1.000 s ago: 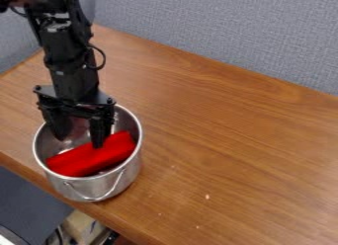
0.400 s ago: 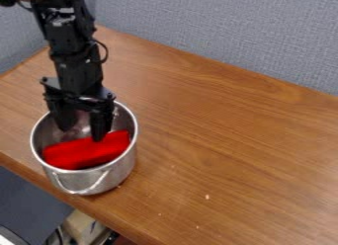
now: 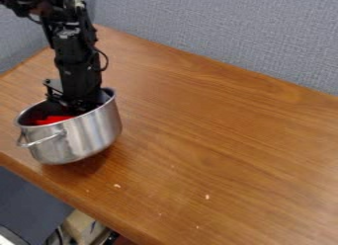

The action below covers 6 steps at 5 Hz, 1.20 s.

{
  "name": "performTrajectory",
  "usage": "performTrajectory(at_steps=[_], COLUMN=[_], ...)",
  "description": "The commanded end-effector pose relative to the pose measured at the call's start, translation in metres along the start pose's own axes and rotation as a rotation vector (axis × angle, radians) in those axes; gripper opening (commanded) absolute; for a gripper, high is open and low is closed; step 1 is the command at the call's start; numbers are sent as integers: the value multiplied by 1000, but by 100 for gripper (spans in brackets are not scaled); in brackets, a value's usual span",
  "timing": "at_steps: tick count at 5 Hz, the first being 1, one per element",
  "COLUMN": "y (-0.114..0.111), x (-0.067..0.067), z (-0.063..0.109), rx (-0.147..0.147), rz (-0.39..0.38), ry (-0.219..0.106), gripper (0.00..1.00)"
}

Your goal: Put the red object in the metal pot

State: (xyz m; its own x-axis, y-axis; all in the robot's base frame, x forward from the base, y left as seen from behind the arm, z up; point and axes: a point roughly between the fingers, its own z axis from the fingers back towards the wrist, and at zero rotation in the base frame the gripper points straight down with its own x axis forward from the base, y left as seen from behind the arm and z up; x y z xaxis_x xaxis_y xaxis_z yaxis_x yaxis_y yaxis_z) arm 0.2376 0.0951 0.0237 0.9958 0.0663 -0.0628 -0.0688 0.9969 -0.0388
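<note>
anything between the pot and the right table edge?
Nothing: in the camera view, bare wood runs from the pot across the table to its right edge, apart from a few tiny pale specks near the front.

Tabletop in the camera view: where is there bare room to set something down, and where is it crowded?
Bare wood runs from the metal pot rightward across the table to its far and right edges. Crowding is at the near-left corner: the gripper reaches into the pot, over the red object.
</note>
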Motion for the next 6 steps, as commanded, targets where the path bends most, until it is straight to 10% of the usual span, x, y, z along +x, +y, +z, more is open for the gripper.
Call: performTrajectory(at_steps=[1, 4, 5, 6], y=[-24, -62, -52, -52], x=[-18, -33, -33, -24], z=[-9, 1, -5, -6], rx=[-24, -36, -33, -41], rz=[-57, -84, -122, -100], ry=[48, 16, 26, 29], gripper=[100, 100, 0, 100])
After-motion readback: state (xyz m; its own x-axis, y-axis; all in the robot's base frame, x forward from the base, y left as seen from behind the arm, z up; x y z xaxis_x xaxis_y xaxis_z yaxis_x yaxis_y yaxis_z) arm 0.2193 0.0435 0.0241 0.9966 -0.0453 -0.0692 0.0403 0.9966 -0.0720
